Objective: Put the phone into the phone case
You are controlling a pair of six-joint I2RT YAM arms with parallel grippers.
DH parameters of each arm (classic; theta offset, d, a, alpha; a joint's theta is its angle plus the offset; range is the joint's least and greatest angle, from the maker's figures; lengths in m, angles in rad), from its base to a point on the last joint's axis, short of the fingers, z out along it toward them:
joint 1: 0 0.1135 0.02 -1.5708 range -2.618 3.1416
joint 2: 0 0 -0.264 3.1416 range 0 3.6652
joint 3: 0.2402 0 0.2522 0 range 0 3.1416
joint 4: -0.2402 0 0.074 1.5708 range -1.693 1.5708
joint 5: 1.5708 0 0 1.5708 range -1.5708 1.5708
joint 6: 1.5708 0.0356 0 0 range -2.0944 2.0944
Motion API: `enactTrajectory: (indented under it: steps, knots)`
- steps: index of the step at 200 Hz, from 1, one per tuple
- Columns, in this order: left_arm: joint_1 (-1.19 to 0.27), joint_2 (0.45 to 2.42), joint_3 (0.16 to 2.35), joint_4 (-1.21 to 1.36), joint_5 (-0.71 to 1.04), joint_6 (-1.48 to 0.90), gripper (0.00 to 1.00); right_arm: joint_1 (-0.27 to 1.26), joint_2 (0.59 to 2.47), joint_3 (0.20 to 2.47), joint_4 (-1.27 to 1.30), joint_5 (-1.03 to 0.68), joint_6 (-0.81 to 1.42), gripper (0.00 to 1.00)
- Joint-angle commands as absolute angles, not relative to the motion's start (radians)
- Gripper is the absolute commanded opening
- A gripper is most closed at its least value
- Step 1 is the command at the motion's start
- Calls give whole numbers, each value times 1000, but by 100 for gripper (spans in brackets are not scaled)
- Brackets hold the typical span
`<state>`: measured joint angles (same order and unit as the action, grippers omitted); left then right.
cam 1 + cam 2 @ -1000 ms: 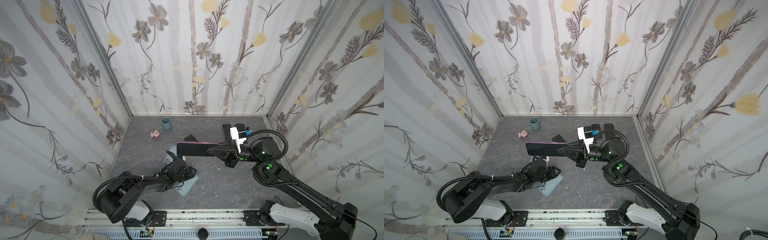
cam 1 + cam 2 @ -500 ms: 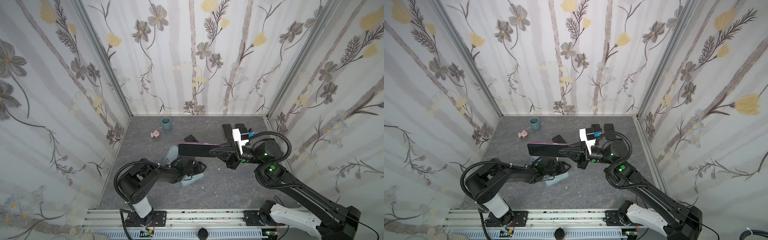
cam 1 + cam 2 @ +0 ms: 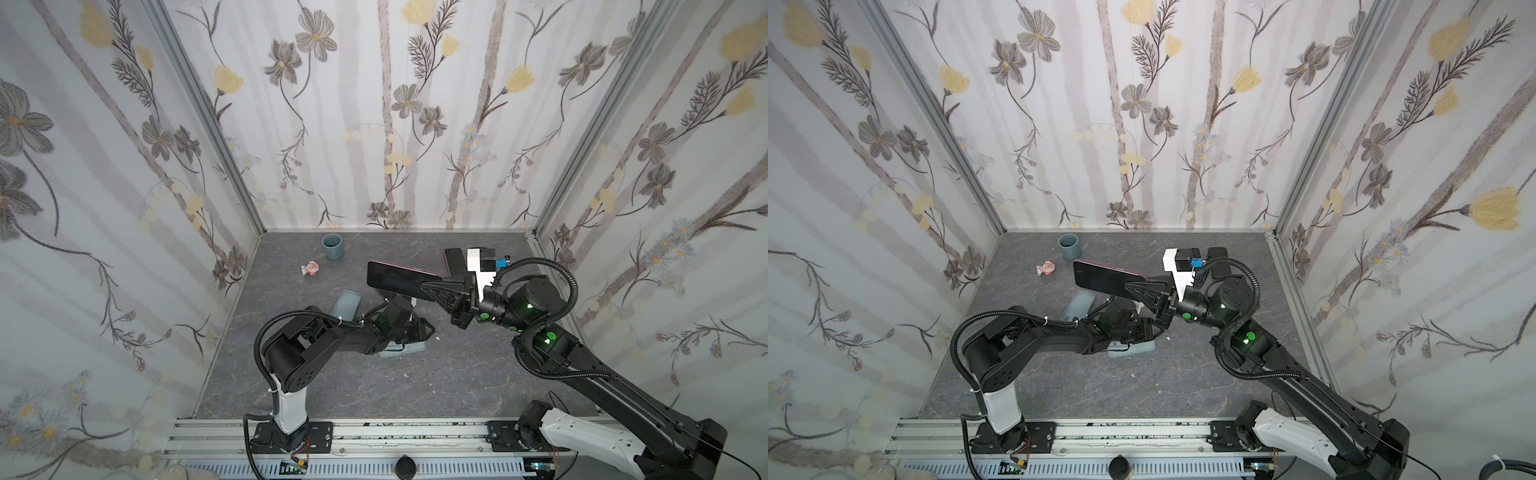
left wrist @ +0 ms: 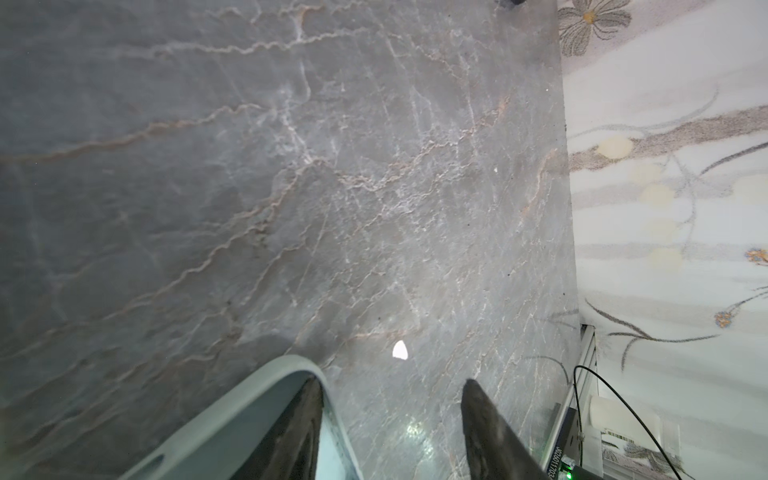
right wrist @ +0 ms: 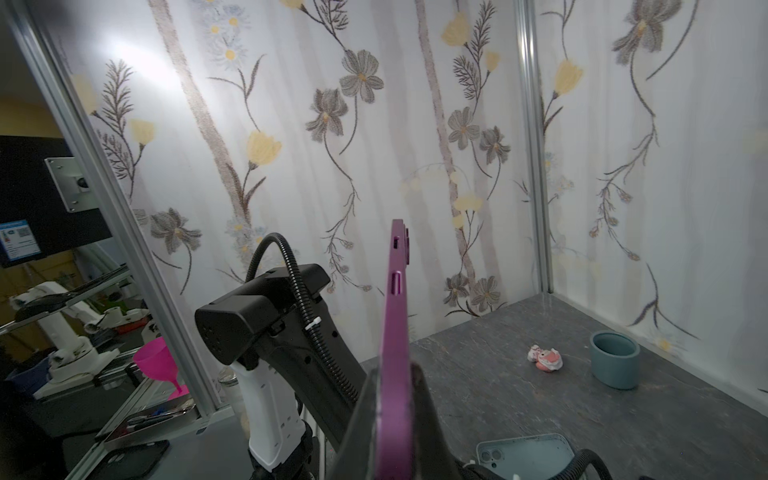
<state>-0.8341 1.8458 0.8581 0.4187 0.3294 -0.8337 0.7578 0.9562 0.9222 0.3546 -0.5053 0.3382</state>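
Clamped between the closed fingers of the right hand [image 3: 432, 286] [image 3: 1138, 289] [image 5: 395, 374]: purple phone [image 3: 397, 277] [image 3: 1104, 276] [image 5: 395, 324], raised clear of the worktop [image 3: 374, 386] and upright on its long edge, dark face toward the front. Long axis straight out from that hand toward the left of both top views; edge-on in the right wrist view, side buttons showing, camera bump at the far end.

Below it and nearer the front, a pale grey-blue phone case [image 3: 401, 352] [image 3: 1129, 351] [image 4: 232, 415] flat on the stone, open side up, partly hidden under the left hand [image 3: 417, 332] [image 3: 1144, 330] [image 4: 390, 386]. Fingers of that hand apart and closed on nothing: one inside the case's rim, the other outside it over bare worktop.

Second pale case [image 3: 345, 303] [image 3: 1079, 303] flat just beyond the left arm. Further back, a teal cup [image 3: 332, 246] [image 5: 615, 359], and near it but apart, a small pink-and-white toy [image 3: 311, 268] [image 5: 545, 359].

Grey veined stone-look surface, closed in on three sides by floral wallpaper walls [image 3: 374, 124] – aluminium rail [image 3: 374, 436] along the front
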Motion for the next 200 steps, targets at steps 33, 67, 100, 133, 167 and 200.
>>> enactTrajectory:
  steps: [33, 67, 100, 133, 167, 200]
  knots:
    - [-830, 1688, 825, 273, 221, -730, 56, 750, 886, 919, 289, -132, 335, 0]
    - [-821, 1534, 719, 233, 133, -733, 56, 740, 897, 945, 157, -11, 368, 0]
    - [-794, 1387, 572, 230, 3, -758, 55, 724, 908, 908, 55, 183, 410, 0]
    - [-744, 1223, 440, 233, -44, -788, 56, 667, 998, 902, 3, 19, 460, 0]
    - [-632, 1126, 378, 203, -12, -774, 57, 661, 1160, 955, -73, -219, 483, 0]
    - [-547, 1106, 379, 184, 77, -744, 56, 664, 1295, 959, -89, -420, 565, 0]
